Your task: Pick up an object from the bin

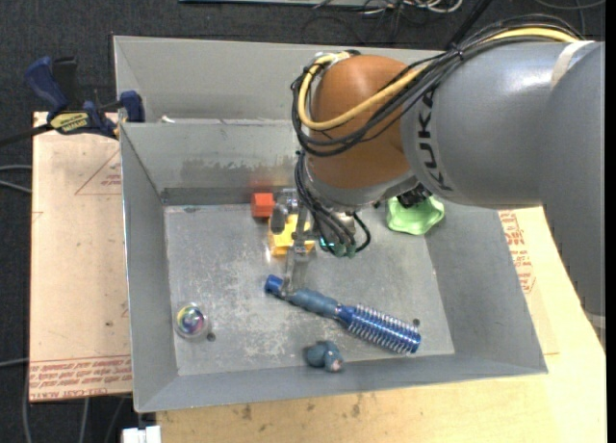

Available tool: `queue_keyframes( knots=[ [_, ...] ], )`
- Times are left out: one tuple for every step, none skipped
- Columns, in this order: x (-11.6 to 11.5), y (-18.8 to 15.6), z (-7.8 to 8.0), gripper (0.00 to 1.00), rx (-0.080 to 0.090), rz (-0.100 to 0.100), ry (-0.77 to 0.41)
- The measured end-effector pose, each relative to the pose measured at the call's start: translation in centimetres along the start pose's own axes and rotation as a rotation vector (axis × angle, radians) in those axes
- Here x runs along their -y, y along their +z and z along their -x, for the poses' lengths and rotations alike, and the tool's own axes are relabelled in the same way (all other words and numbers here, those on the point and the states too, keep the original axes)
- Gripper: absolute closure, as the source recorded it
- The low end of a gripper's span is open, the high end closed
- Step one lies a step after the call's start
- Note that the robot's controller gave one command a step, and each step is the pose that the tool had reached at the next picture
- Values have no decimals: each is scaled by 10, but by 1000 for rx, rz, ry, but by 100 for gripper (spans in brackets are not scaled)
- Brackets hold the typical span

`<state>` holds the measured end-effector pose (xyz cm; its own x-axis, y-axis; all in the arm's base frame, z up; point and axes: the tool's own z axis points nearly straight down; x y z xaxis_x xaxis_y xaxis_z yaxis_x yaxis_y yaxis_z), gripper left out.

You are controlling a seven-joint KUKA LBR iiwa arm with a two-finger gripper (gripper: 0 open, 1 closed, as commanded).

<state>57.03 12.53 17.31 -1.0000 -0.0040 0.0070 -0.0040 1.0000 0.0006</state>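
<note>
- Yellow piece lies mid-bin, toward the back wall, just left of the jaws.
- Jaws low over the bin floor; apart or together, cannot tell.
- Orange block just behind the yellow piece.
- Blue hairbrush lies in front; green lump to the right.

The gripper hangs low over the middle of the grey bin, touching or just beside a small yellow piece. An orange block lies just beyond it. Nearer lies a blue hairbrush. A green thing sits to the right, a shiny ball near left, and a blue-grey lump by the near wall.
</note>
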Motion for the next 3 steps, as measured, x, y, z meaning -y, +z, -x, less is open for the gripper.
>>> queue_keyframes(
  knots=[
    [75,107,-24,0,1,-2,-186],
    [71,103,-22,100,8,1,-189],
    [62,-59,-7,100,18,-1,-260]
  ],
)
